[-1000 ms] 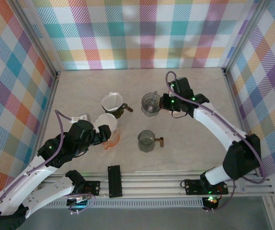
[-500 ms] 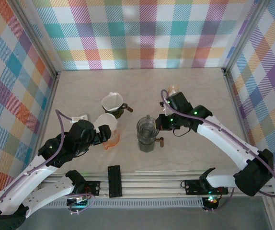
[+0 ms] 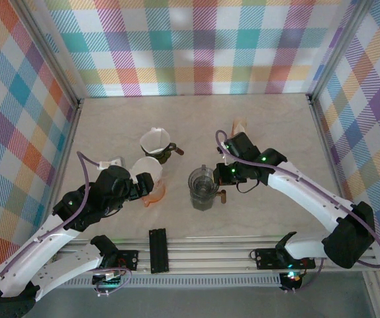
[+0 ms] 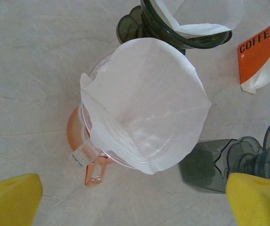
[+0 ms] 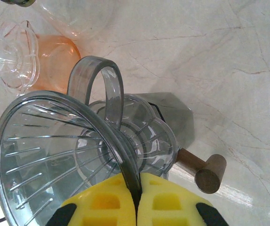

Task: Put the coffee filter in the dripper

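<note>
At centre frame from above, your right fingers (image 5: 102,207), pinching the rim of the grey dripper (image 3: 202,177), have brought it down from the upper middle to sit over the grey server (image 3: 203,201). Left of it, the coffee filter (image 4: 144,101) lies in the clear dripper (image 4: 84,155) on the orange server (image 4: 75,129), below your spread left fingers (image 4: 12,197). I judge the grey dripper now awaits a filter.

The coffee filter (image 4: 144,103) is white matt paper, lightly creased. The grey dripper (image 5: 55,141) is transparent smoked plastic, glossy, ribbed inside. The orange server (image 4: 74,134) is translucent and glossy. The server handle (image 5: 209,173) is smooth brown wood. The table top (image 5: 238,56) is marble-patterned, smooth, faintly shiny.
</note>
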{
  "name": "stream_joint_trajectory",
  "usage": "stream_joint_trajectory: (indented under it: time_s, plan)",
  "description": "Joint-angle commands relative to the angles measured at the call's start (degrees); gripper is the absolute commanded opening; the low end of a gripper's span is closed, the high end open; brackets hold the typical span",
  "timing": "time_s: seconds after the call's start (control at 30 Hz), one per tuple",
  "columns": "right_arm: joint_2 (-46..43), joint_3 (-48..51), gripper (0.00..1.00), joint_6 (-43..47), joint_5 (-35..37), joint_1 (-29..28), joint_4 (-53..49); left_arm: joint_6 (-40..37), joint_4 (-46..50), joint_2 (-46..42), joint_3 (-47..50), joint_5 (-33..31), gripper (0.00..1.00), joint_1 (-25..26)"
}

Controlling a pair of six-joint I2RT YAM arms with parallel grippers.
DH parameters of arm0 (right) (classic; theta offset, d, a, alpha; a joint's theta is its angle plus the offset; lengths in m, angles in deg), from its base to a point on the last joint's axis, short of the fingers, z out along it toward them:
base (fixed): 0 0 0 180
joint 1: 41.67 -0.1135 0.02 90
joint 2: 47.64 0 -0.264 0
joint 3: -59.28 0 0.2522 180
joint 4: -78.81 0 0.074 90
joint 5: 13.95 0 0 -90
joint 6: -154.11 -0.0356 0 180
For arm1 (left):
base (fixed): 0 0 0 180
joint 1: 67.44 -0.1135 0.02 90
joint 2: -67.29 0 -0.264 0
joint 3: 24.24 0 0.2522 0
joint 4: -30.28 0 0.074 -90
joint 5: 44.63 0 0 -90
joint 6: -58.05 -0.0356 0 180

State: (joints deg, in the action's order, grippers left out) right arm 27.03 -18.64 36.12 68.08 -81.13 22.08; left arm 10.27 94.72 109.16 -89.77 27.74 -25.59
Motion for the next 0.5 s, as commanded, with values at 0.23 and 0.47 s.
stream_joint_trajectory:
  time_s: [0.23, 0.47]
  plan:
    - [1.2, 1.5, 0.21, 0.1, 0.1, -0.4, 1.1, 0.2, -0.9, -0.4, 0.2, -0.4, 1.00, -0.5]
    - [-0.8, 1.1, 0.64, -0.2, 3.4, -0.4, 0.5, 0.1, -1.3, -0.2, 0.0, 0.1, 1.00, -0.5]
